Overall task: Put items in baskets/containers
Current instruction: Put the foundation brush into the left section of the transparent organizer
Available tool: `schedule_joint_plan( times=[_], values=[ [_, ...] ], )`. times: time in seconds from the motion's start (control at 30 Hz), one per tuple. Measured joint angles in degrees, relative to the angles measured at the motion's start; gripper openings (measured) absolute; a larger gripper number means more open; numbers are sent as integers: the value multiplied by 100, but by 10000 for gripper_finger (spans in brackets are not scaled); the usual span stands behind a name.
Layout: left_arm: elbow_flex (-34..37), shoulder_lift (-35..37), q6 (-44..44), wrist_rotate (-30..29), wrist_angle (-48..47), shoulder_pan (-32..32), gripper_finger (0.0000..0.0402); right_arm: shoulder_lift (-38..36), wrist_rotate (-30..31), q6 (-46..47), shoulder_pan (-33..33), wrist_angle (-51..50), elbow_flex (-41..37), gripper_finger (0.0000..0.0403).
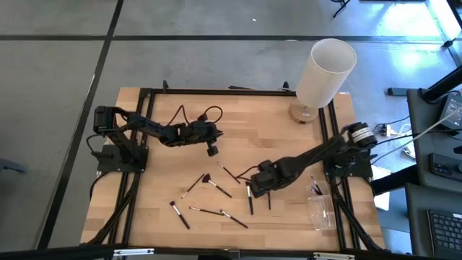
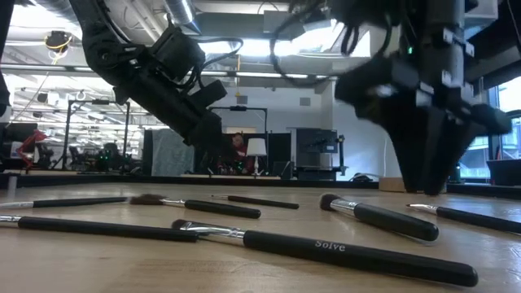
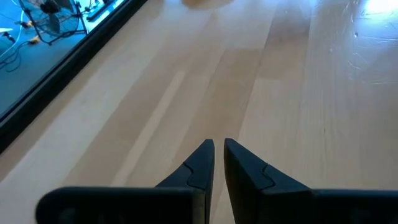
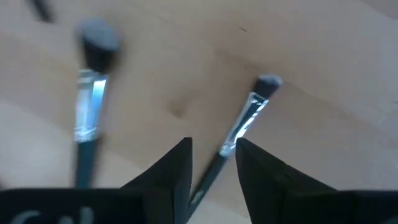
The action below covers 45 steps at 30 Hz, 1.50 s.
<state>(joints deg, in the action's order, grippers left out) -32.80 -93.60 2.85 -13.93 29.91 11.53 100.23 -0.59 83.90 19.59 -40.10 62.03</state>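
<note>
Several thin black-handled makeup brushes (image 1: 209, 211) lie flat on the wooden table (image 1: 166, 180), spread across its near half. My right gripper (image 4: 211, 149) points down over one slim brush (image 4: 249, 115) and is open, one finger on each side of the handle. A thicker brush (image 4: 93, 93) lies beside it. The clear plastic box (image 1: 321, 209) sits near the table's right front corner. My left gripper (image 3: 219, 146) hangs shut over the bare middle of the table (image 1: 212, 151), with nothing between its fingers. My right gripper comes from above with its fingers across the slim brush's handle, just behind the silver ferrule (image 4: 239, 130). The brush lies flat on the table. I cannot tell whether either finger touches it.
A tall white cylinder (image 1: 325, 68) on a round wooden base stands at the far right corner. Black frame rails (image 1: 216, 92) run along the table's edges. Loose cables (image 1: 195, 115) lie near the left arm. Bare wood stretches across the far middle.
</note>
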Motion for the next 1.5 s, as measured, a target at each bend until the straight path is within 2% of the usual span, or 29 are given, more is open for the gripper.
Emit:
schedule_joint_plan(
  times=[0.37,0.63,0.73,0.9,1.03,1.3,1.5],
  values=[
    [0,0,399,-4,531,0,32,230,-81,40,2,6,-103,116],
    [0,0,638,2,636,0,32,209,-162,4,0,61,-307,31],
    [0,0,649,2,638,0,32,212,-107,-36,2,63,-310,12],
    [0,0,739,-5,640,0,32,194,0,-311,2,16,-230,31],
    [0,0,740,4,675,38,32,-9,489,-674,-5,-178,-59,36],
    [0,0,693,10,669,59,32,-1217,1563,-918,85,-373,67,16],
    [0,0,691,9,627,61,32,-2162,2101,-980,662,-1427,75,17]
  ],
)
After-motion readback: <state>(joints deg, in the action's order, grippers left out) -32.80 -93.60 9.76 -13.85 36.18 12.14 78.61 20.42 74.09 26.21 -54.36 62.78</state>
